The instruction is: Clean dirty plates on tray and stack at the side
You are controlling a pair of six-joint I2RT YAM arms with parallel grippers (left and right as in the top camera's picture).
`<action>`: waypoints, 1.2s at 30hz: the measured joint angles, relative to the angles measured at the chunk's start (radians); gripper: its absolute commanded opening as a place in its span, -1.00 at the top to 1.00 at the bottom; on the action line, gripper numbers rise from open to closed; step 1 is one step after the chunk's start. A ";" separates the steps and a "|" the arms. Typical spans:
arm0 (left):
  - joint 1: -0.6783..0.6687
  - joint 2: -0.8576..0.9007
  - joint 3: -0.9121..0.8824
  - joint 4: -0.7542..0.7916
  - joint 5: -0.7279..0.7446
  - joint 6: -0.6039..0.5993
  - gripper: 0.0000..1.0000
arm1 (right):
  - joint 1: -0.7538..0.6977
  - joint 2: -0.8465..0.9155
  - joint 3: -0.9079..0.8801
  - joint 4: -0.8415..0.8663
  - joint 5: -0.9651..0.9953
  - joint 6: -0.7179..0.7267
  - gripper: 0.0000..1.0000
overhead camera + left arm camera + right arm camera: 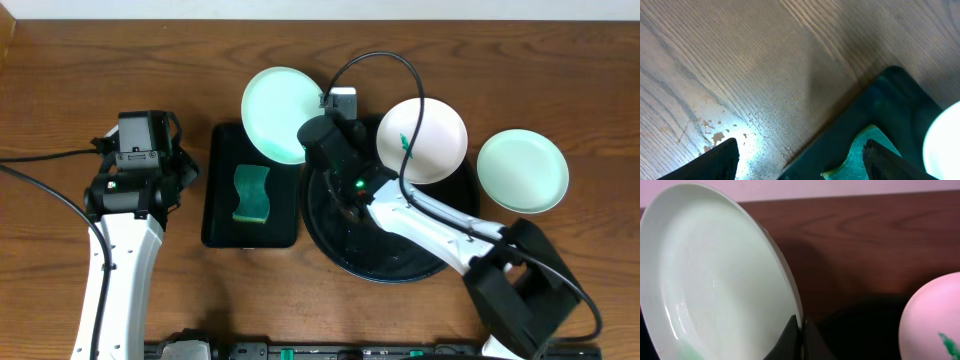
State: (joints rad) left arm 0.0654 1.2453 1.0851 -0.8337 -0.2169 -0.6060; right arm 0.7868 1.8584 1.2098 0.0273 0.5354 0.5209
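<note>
Mint-green plate (pixel 715 280) between tight right fingers (pixel 787 345); left fingers (pixel 720 161) wide, empty.

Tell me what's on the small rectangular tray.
A green sponge lies on the rectangular tray. The mint plate, pinched by the right gripper, covers its far right corner; that patch is hidden.

The wooden table (pixel 80 60) bears a round tray (pixel 350 245), a rectangular tray (pixel 225 200) and 1 mint plate (pixel 522 171).

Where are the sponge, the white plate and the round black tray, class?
sponge (pixel 252 194), overhead view, middle of its top.
white plate (pixel 440 135), overhead view, bare inner face.
round black tray (pixel 345 240), overhead view, bare floor.
</note>
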 measured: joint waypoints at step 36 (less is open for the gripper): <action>0.000 0.000 0.000 0.000 0.000 0.000 -0.59 | 0.006 0.052 0.000 0.261 0.020 -0.425 0.97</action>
State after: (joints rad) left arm 0.0654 1.2453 1.0851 -0.8337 -0.2169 -0.6060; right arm 0.7929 1.9106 1.2102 0.2882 0.5552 0.0956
